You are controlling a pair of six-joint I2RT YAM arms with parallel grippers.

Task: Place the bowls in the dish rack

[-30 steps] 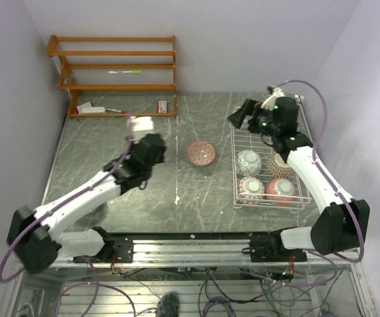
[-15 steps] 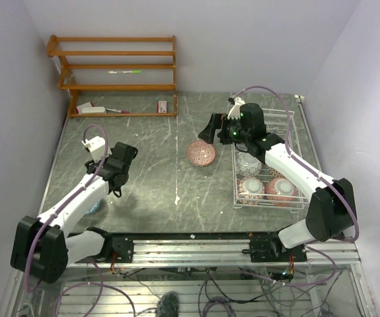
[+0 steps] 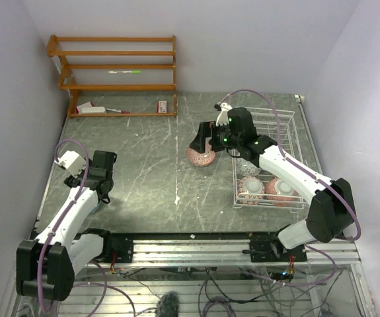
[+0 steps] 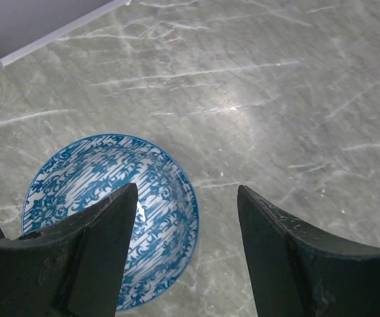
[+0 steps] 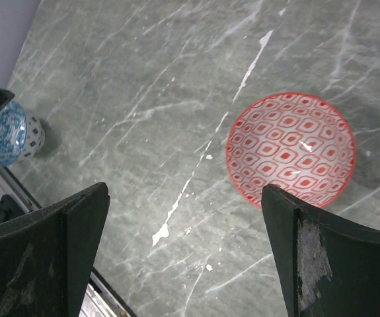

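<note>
Pale purple walls [image 3: 242, 39] stand around a grey stone table [image 3: 150, 191]. An orange wooden shelf [image 3: 117, 72] sits at eleven o'clock.

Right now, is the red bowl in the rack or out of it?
Out. The red bowl sits upright on the table, left of the dish rack, with the open right gripper hovering close by.

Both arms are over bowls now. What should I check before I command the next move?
1. Right end effector open: ok.
2. Red bowl centred between its fingers: not ok, it is off-centre, ahead of one finger.
3. Left end effector open: ok.
4. Blue bowl rim between left fingers: ok.
5. Height above either bowl: left is low, right is still well above.
6. Room in dish rack: ok, bare wire at far end.
</note>
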